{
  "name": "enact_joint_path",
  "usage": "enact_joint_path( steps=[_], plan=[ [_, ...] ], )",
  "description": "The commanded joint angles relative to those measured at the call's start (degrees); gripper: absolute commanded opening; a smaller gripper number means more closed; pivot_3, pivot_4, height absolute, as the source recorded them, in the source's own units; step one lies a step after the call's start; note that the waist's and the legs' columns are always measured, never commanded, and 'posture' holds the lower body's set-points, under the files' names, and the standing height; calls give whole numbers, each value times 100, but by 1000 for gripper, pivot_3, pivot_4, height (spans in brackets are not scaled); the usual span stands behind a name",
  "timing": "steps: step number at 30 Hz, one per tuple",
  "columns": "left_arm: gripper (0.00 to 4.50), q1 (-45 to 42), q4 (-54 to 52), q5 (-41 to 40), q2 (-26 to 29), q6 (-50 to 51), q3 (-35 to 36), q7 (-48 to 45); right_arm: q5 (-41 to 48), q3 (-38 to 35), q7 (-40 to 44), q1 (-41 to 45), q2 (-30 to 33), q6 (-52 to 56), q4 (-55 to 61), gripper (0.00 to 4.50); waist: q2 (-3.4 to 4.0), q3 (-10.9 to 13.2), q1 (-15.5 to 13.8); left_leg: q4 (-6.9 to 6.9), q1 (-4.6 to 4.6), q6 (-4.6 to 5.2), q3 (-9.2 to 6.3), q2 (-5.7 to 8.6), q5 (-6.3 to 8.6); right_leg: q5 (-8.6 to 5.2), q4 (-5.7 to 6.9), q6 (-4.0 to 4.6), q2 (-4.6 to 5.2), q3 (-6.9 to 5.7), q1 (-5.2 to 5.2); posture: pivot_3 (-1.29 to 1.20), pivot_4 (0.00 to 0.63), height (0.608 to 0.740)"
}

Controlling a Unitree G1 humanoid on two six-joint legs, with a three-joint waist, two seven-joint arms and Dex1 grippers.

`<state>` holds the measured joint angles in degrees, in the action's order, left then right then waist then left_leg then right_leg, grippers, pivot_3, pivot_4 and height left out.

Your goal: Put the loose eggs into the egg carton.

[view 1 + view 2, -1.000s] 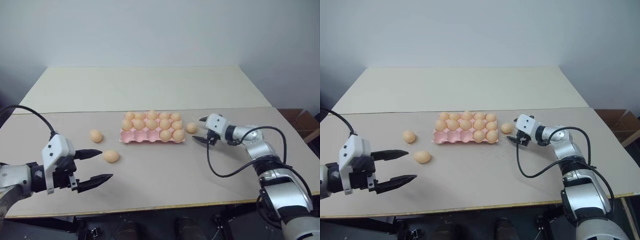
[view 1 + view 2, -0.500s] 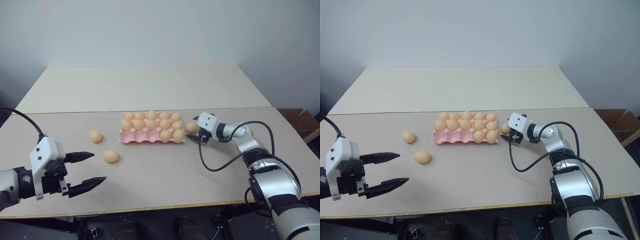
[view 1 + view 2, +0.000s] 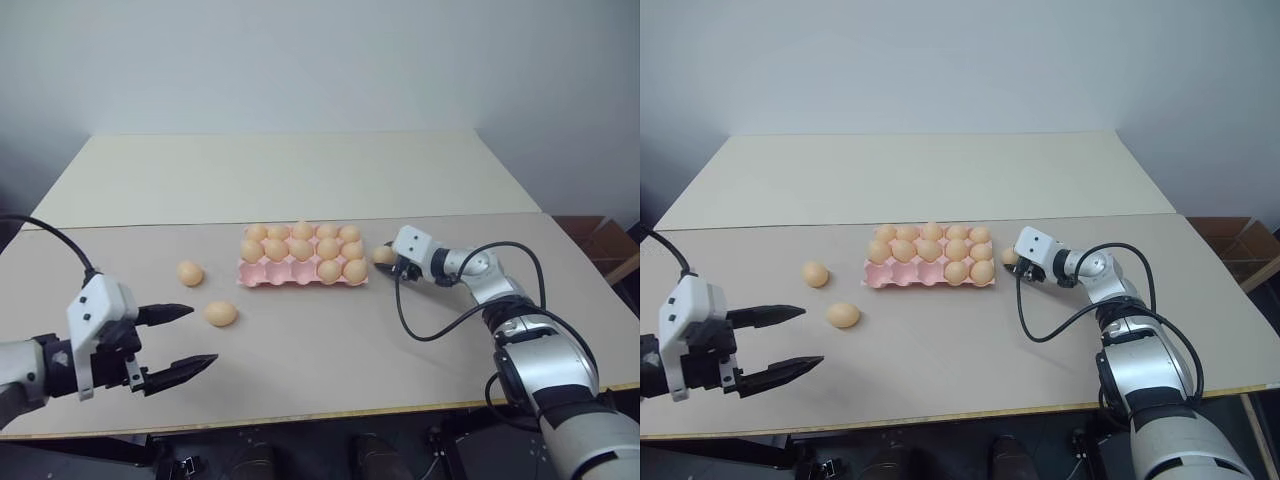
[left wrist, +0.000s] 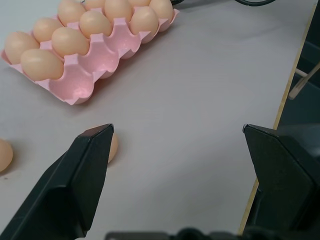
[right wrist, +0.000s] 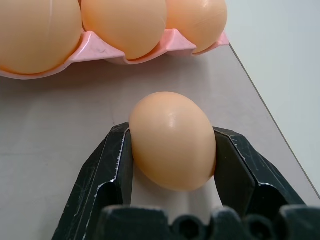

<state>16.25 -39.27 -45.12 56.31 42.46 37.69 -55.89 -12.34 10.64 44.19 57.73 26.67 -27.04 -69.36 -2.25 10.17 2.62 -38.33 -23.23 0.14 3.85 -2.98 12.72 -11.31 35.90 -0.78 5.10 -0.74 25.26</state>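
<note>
Left of the egg carton point(image 3: 302, 270): left gripper point(image 3: 185, 337) spread wide and empty, near two loose eggs point(image 3: 220, 314) on the table point(image 3: 330, 340) (tan, smooth, oval). Pink moulded tray, three empty cups in the near row toward its left end. Just beside the carton's right end: right gripper point(image 5: 172, 150) clamped on one egg point(image 5: 172, 140), resting on the table. Step in hand: grasp. Next, probably: lift clear of the rim, carry to an empty cup, lower gently.

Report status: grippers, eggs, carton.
Right gripper shut on egg beside egg carton. Left gripper open, empty. Two loose eggs left. Nothing blocking.
</note>
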Motion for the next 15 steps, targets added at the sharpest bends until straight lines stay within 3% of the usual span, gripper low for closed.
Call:
enact_joint_path(
  steps=[1,4,9,15],
  plan=[
    [4500,-98,-82,-48,51,-52,-20,0,-18,-105,-177,-11,318,-143,266,2106,0,0,-8,0,-1,0,0,0,0,0,0,0,0,0,0,0,150,740],
    [4500,-161,-72,-48,38,-61,-95,20,-76,-106,-336,-103,637,-212,685,2106,1,1,-24,0,-4,0,0,3,0,0,-3,-1,4,-1,0,0,150,740],
    [4500,-210,-62,-21,-15,-97,-284,49,713,-446,382,-476,806,295,2575,2106,1,1,25,4,0,0,1,1,0,9,-5,-26,0,4,1,0,150,740],
    [4500,-259,172,192,-29,-271,-487,-18,1216,-150,840,-1007,352,1771,5064,2106,1,1,13,10,14,0,-2,-17,0,-12,13,-51,-19,3,2,0,150,740]
  ],
)
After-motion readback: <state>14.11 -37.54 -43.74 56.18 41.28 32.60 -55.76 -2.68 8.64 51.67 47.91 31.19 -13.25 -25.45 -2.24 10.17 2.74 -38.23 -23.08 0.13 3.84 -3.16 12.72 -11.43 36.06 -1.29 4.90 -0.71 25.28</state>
